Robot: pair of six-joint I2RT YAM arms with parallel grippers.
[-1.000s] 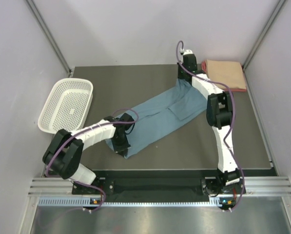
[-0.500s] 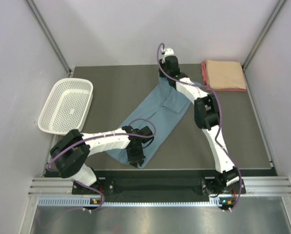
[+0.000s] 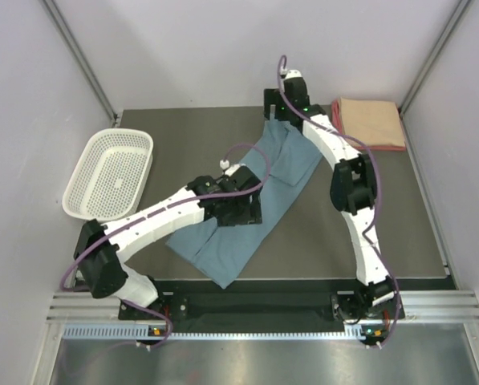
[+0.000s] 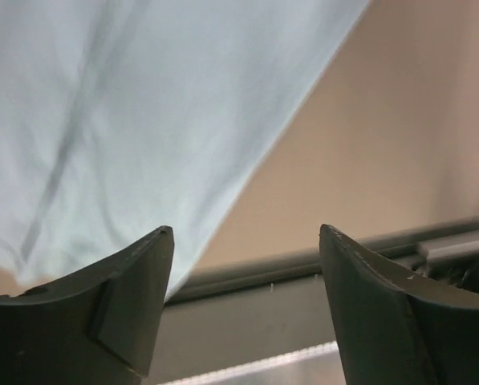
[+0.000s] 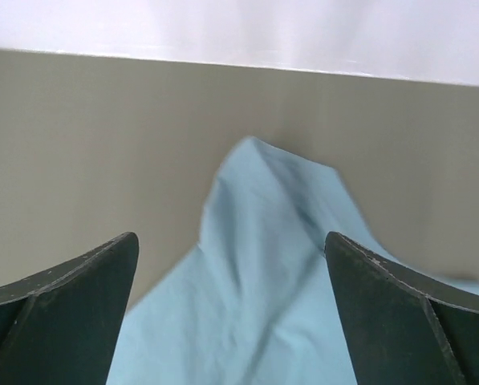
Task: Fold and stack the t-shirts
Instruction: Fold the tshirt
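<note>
A second ago the blue-grey t-shirt [image 3: 281, 178] hung stretched in a narrow band between the two hands, its far end close by the folded stack. Since then it has been carried towards the middle and let down. It now lies on the surface [image 3: 303, 241] in a broad diagonal, from the far edge down to the near edge, wider at the near end than it was.

Both hands have let go. The left hand [image 3: 241, 212] has left the near end and stands over the shirt's middle. In its wrist view the fingers are wide apart with nothing between them, pale cloth beyond on one side and bare surface on the other. The right hand [image 3: 274, 110] hovers over the far corner, fingers also spread wide and empty, and the cloth below it rises in a small peak rather than lying flat.

I judge the laying-out about done and the folding not yet begun. That peak and a doubled flap near the far end look to want smoothing first.

The folded peach t-shirt [image 3: 371, 120] sits in the far right corner on a pink-red t-shirt [image 3: 335, 120] whose edge shows under it. The right arm passes near this stack, so a careless sweep could shift it. The white mesh basket [image 3: 119, 133] stands at the left, apart from the shirt and out of the way. The left arm lies across the shirt and must clear before a fold can cross there
</note>
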